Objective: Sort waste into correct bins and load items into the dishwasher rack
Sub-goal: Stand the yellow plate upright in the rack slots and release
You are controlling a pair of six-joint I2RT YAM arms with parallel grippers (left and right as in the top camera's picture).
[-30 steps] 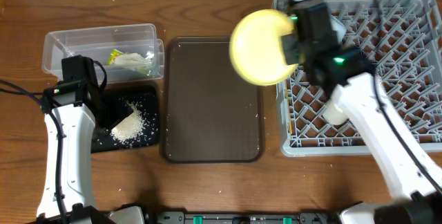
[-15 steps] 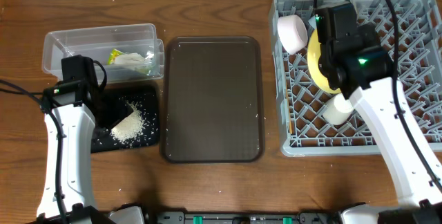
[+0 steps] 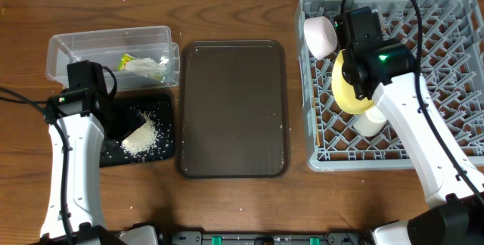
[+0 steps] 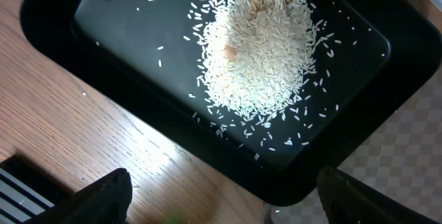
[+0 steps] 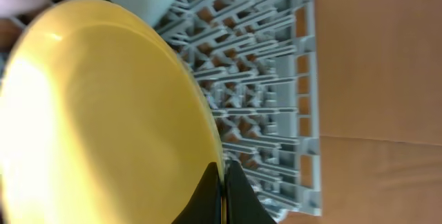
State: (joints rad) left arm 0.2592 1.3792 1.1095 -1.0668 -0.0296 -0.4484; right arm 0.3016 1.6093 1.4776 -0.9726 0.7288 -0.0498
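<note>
The left columns of the dishwasher rack (image 3: 454,86), by the right edge of the table (image 3: 227,200), are crowded. A white bowl (image 3: 321,36) fills the rack's far-left corner. The yellow plate (image 3: 346,90) stands on edge just beside it, and a white cup (image 3: 368,122) sits nearer. The right arm (image 3: 412,135) slants over all three. The rack's right half shows only bare pegs. The brown serving tray (image 3: 231,109) in the middle lies bare, with a narrow strip of wood between it and the rack. Toward the far-left corner the clear tub (image 3: 76,48) and black tray (image 3: 166,150) sit close together, and the left arm (image 3: 76,154) overhangs the black tray's left part. Bare wood runs along the near edge.
</note>
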